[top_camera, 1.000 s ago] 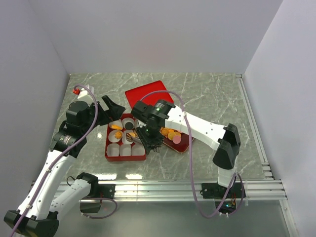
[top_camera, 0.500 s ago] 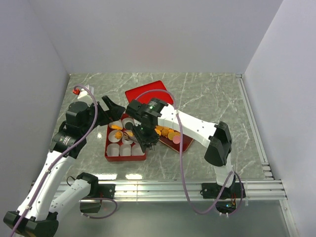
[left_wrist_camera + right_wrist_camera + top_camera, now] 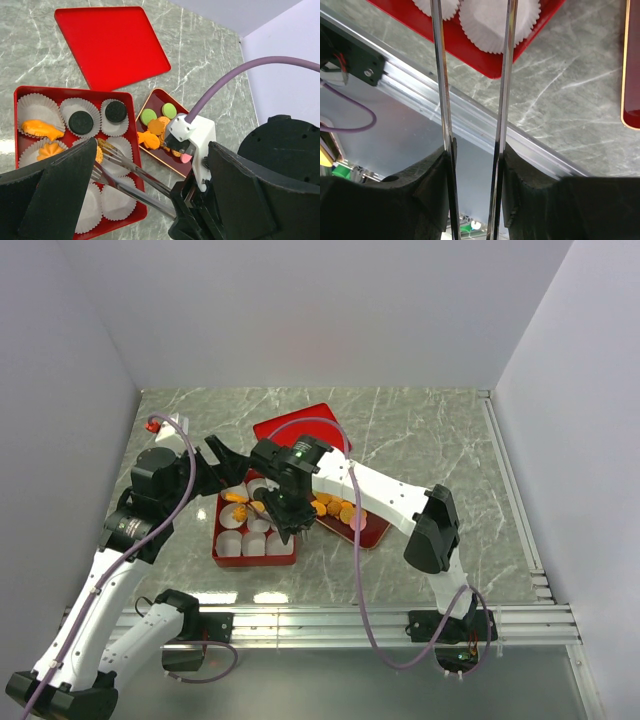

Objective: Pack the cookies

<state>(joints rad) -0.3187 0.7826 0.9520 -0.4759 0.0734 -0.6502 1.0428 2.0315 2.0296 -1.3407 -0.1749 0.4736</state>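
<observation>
The cookies are orange, green [image 3: 147,116] and pink pieces on a small dark-red tray [image 3: 368,530], which also shows in the left wrist view [image 3: 155,95]. More cookies sit in paper cups in the red box [image 3: 215,540]: two black discs [image 3: 81,121] and orange ones [image 3: 42,129]. My right gripper [image 3: 293,512] holds metal tongs [image 3: 125,172], seen also in the right wrist view [image 3: 472,155]. The tong tips reach over the box's middle cups, next to an orange cookie [image 3: 98,154]; I cannot tell if they grip it. My left gripper [image 3: 225,462] is open and empty above the box's far edge.
A flat red lid [image 3: 300,428] lies behind the box and tray. Several white paper cups [image 3: 117,202] in the box's near rows hold nothing. The aluminium rail [image 3: 470,125] runs along the table's near edge. Grey walls close in the left, back and right.
My right arm has moved a little left, keeping the tongs over the box's middle cups. The left arm has barely moved.
</observation>
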